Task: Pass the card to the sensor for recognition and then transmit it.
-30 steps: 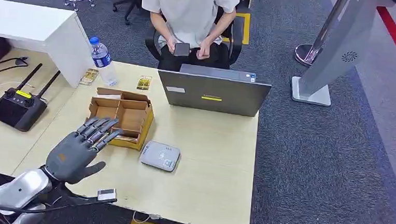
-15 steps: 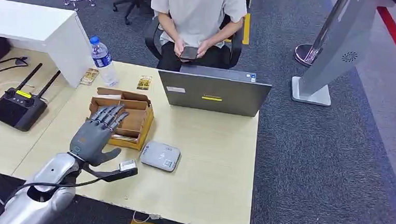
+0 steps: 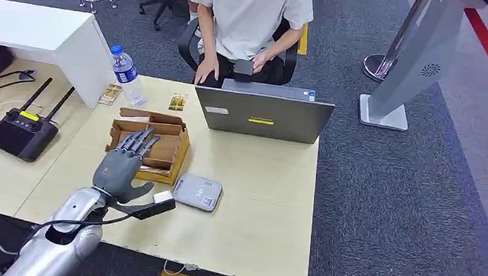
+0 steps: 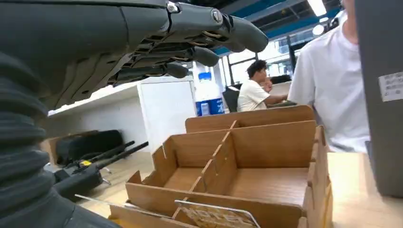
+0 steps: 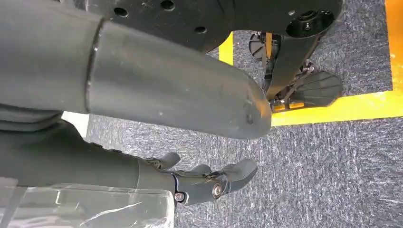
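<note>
One hand, the left hand (image 3: 121,169), is stretched forward over the near edge of the cardboard divider box (image 3: 158,147), palm down, its fingers (image 3: 137,140) straight and a little apart above the box's compartments, holding nothing. Its thumb sticks out sideways towards the grey card sensor (image 3: 197,192), which lies on the worktop (image 3: 263,197) just beside the thumb. From the left wrist view the fingers (image 4: 199,54) hang above the box (image 4: 266,156) without touching it. A card (image 4: 216,216) stands in the nearest slot, below the fingers; its lower part is cut off and its print is too blurred to read.

The right hand (image 5: 199,183) hangs over grey carpet with its fingers extended and nothing between them that I can make out; a clear cover hides part of it.

Beyond the fingertips, past the box, stand a water bottle (image 3: 127,75) and an open laptop (image 3: 263,115), with a seated person (image 3: 248,23) behind it holding a phone. Left of the fingers lies a black remote controller (image 3: 21,134). Right of the thumb, past the sensor, the worktop is bare up to its far edge.
</note>
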